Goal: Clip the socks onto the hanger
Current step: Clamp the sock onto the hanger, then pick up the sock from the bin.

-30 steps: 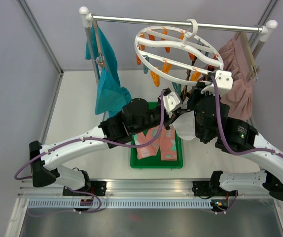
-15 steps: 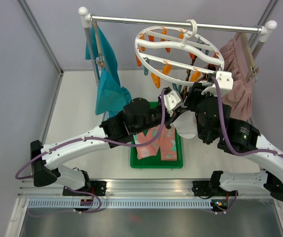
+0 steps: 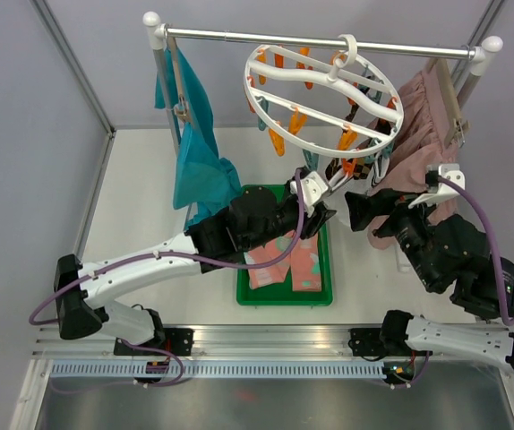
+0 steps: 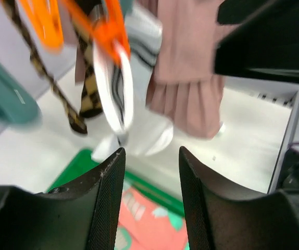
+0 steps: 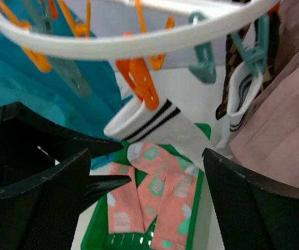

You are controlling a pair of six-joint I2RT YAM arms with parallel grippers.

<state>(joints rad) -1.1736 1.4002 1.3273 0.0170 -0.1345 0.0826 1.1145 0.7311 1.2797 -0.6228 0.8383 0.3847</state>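
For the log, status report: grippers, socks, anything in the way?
Left gripper open, right gripper open, both empty. Striped sock clipped on hanger; pink socks in tray. Skirt hangs close beside hanger.

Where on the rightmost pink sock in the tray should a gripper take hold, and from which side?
Probably one end of the pink sock, from straight above: it lies flat in the green tray, whose walls block a sideways approach.

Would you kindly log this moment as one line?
left fingers: open, empty | right fingers: open, empty | striped sock: clipped on hanger | pink socks: in tray
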